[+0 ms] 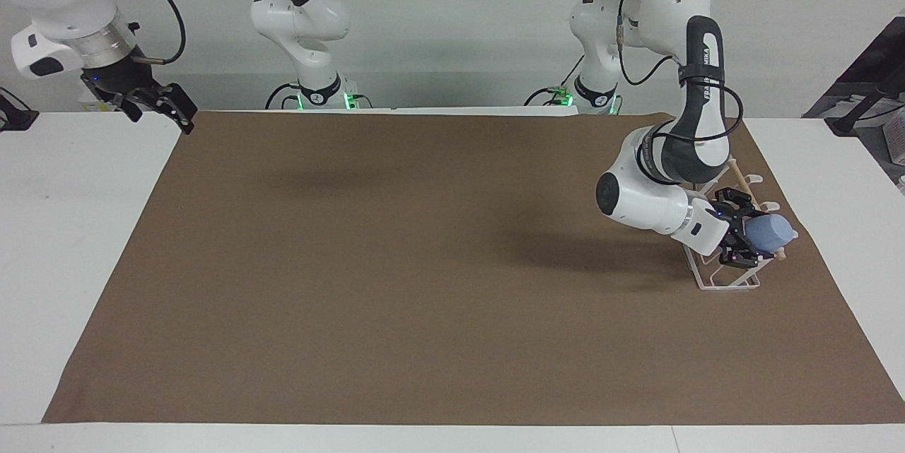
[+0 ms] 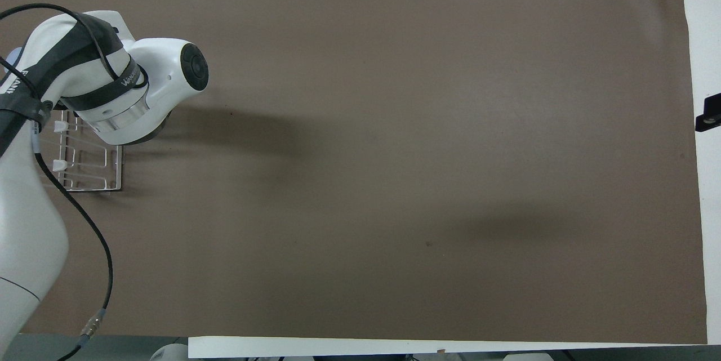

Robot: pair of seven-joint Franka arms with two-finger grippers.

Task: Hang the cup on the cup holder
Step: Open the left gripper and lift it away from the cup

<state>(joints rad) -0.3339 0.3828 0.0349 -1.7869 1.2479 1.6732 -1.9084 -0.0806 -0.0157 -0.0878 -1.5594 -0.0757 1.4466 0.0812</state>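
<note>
Light-blue tapered plastic cup (image 1: pixel 769 232) lies tilted on the white wire cup holder (image 1: pixel 728 276), base pointing away from my left gripper (image 1: pixel 744 235). I cannot tell if its fingers grip the rim. My right gripper (image 1: pixel 157 105) waits well apart, open.

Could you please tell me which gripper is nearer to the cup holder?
Left. The left gripper is at the cup holder, around the cup; the right gripper waits off the mat's other end.
</note>
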